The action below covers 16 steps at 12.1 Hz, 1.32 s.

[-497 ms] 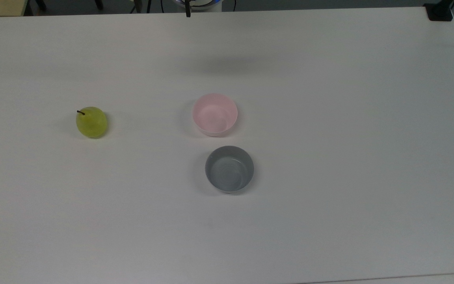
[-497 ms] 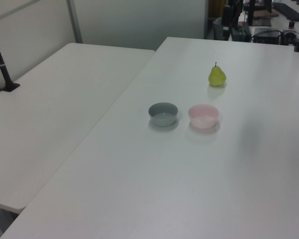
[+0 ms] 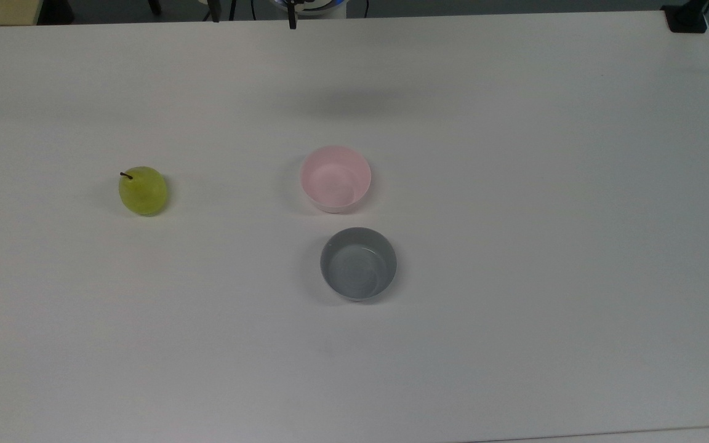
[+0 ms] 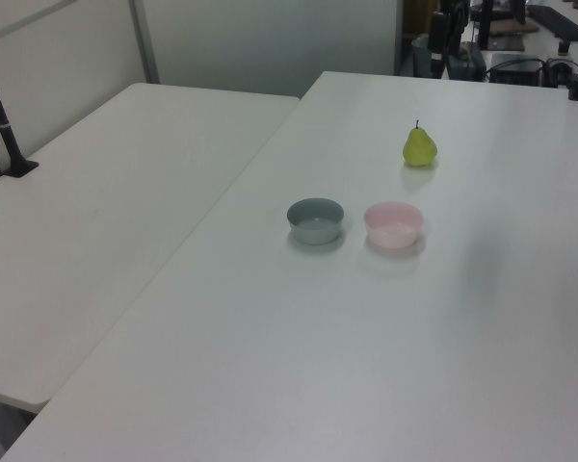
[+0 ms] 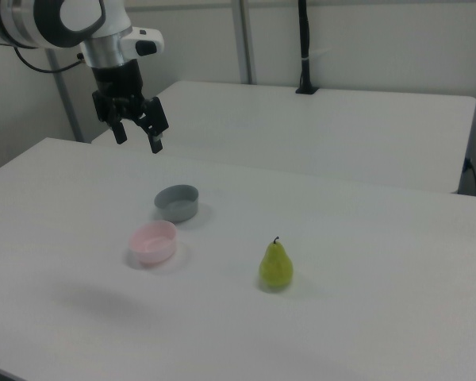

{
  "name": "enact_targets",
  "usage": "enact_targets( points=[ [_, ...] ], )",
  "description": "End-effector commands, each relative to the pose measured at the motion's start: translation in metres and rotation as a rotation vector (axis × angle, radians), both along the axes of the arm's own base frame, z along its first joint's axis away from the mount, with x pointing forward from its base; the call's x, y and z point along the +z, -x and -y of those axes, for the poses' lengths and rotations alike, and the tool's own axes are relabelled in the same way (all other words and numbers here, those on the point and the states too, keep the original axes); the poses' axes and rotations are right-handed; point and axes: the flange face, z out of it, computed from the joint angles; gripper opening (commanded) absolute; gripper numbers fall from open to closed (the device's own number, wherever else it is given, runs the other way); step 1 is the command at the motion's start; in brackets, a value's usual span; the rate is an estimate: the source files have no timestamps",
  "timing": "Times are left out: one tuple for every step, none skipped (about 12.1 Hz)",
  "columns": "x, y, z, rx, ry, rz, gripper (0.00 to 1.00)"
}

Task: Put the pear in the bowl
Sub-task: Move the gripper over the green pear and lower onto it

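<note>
High above the table's far left in the right view, the gripper (image 5: pixel 137 135) hangs with fingers spread and empty — the upright pear (image 5: pixel 276 266), well right of the pink bowl (image 5: pixel 152 242), may topple if pinched off-centre — or land in the grey bowl (image 5: pixel 177 202) just beside.

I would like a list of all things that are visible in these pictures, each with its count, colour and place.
pear: 1, yellow-green, upright on the table, apart from both bowls, at the top view's left
pink bowl: 1, pale pink, near the table's middle, empty
grey bowl: 1, grey, beside the pink bowl, empty
table: 1, white, under all three
second table: 1, white, alongside, at the left view's left
black pole: 1, on the second table
end effector: 1, black, open, high above the table, holding nothing
</note>
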Motion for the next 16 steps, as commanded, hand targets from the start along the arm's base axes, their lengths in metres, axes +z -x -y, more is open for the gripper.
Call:
enact_targets(
  points=[
    [0.001, 0.004, 0.013, -0.007, -0.008, -0.020, 1.00],
    [-0.001, 0.003, 0.018, -0.005, -0.006, -0.019, 1.00],
    [-0.003, 0.002, 0.024, 0.039, -0.005, -0.019, 1.00],
    [-0.003, 0.002, 0.034, 0.077, -0.003, -0.018, 1.00],
    [-0.004, 0.002, 0.047, 0.087, -0.002, -0.019, 1.00],
    [-0.011, -0.002, 0.059, 0.098, 0.000, -0.028, 1.00],
    [-0.014, -0.009, 0.074, 0.103, 0.006, -0.002, 1.00],
    [-0.025, -0.016, 0.094, 0.101, 0.012, 0.007, 1.00],
    [-0.037, -0.023, 0.112, 0.107, 0.018, 0.013, 1.00],
    [-0.051, -0.031, 0.134, 0.114, 0.030, 0.024, 1.00],
    [-0.064, -0.035, 0.150, 0.115, 0.034, 0.024, 1.00],
    [-0.075, -0.036, 0.166, 0.118, 0.036, 0.021, 1.00],
    [-0.090, -0.039, 0.176, 0.145, 0.039, 0.011, 1.00],
    [-0.106, -0.043, 0.183, 0.151, 0.040, 0.009, 1.00],
    [-0.125, -0.046, 0.187, 0.152, 0.047, 0.009, 1.00],
    [-0.148, -0.051, 0.189, 0.160, 0.057, 0.003, 1.00]
  ],
)
